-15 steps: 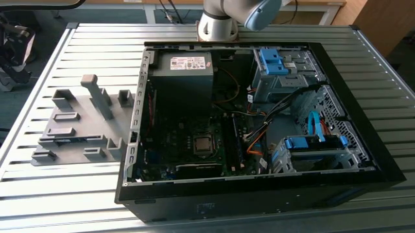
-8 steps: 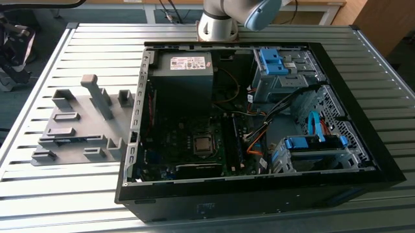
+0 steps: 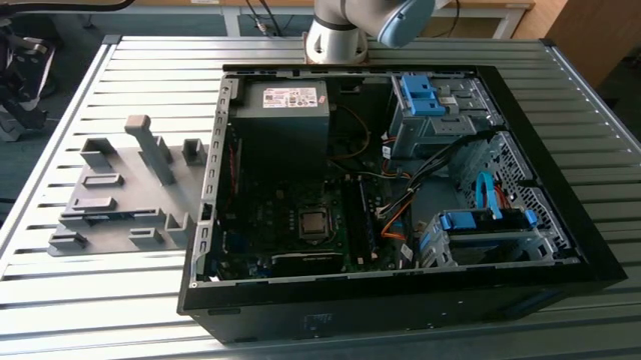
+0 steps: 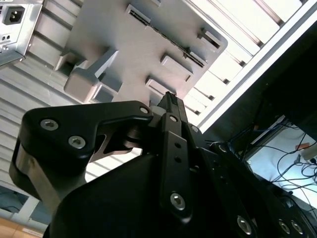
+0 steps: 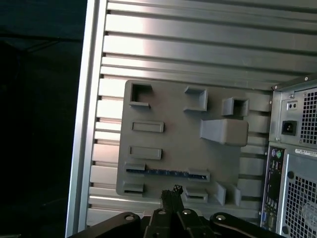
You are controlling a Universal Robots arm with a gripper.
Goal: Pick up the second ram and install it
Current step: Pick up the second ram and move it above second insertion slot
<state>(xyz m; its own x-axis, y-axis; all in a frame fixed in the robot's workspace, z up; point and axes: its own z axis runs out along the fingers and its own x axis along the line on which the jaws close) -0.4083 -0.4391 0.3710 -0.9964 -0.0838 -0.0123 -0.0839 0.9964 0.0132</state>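
On the slatted desk (image 3: 150, 67), beside the open computer case (image 3: 591, 247), the grey fixture tray (image 5: 173, 139) lies by the desk's edge. The second ram (image 5: 166, 173) stands on edge in its slot. The gripper (image 5: 171, 191) hovers above, fingers (image 5: 167, 201) pressed together, empty; grasping well likely needs them spread and squared across the stick's flat faces.

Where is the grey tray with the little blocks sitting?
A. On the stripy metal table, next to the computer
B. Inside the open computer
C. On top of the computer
A: in the exterior view the grey tray lies flat on the slatted table, outside the open computer case and on the exterior view's left of it.
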